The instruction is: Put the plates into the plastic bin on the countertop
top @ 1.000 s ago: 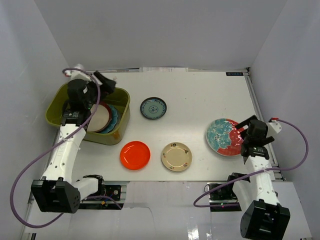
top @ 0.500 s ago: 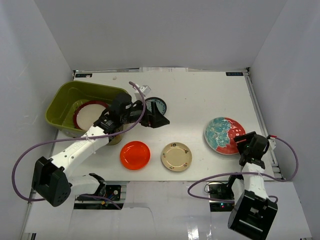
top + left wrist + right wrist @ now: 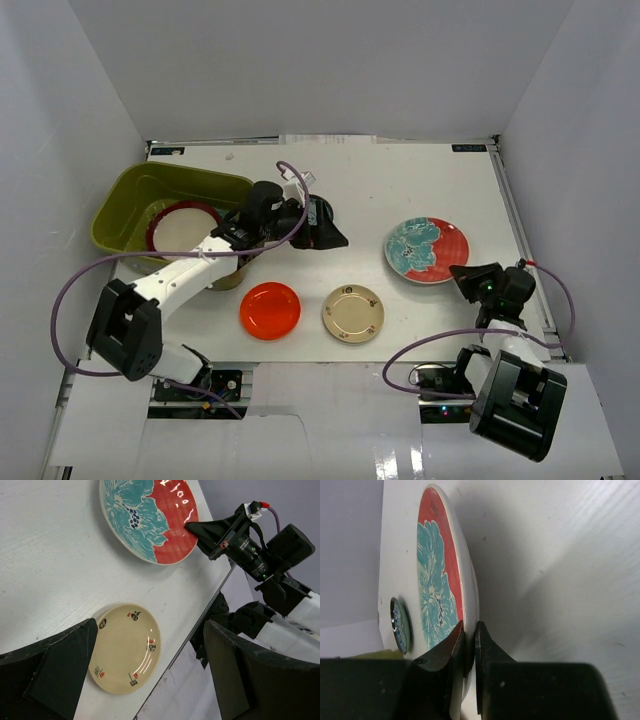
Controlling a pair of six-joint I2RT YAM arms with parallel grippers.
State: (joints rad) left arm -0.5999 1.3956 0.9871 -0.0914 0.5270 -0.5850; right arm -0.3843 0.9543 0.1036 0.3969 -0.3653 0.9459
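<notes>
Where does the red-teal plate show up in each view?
Top external: red-teal plate lies right of centre, ahead of the right arm.
Left wrist: top centre, face up.
Right wrist: seen edge-on, left of centre.
Shared landmark: the right gripper, shut on the plate's rim, appears in all three views.

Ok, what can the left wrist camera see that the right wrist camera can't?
Only the left wrist camera: the cream plate, its own left fingers spread wide open, and the right arm from outside.
Only the right wrist camera: the small teal plate far off, and a sliver of the green bin.
Both: the red-teal plate, with the right fingers pinched shut on its rim.
</notes>
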